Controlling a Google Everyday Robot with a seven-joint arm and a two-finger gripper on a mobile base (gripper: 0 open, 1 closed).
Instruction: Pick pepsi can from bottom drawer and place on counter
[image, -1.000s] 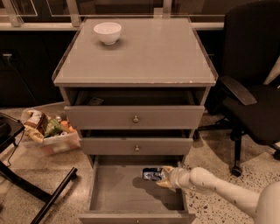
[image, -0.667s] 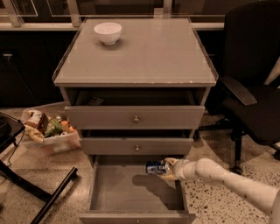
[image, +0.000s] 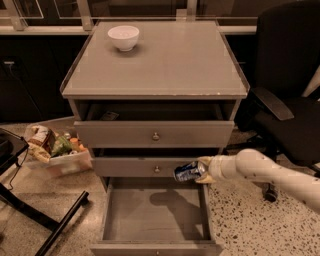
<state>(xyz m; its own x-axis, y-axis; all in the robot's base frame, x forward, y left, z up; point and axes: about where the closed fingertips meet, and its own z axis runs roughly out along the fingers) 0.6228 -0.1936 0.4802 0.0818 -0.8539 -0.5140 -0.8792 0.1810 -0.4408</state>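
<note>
One pincer (image: 199, 171) closed around pepsi can (image: 185, 172), can on its side, above the open bottom drawer (image: 131, 220)

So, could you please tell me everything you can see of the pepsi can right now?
The pepsi can is a small dark-blue drink can with a silvery end and pale markings. It hangs tilted nearly sideways, silvery end leftward, in front of the middle drawer and above the open bottom drawer. Only the pincer touches it, shut on its right end.

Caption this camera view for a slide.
The hand holds pepsi can above open bottom drawer, below counter bearing a white bowl.
</note>
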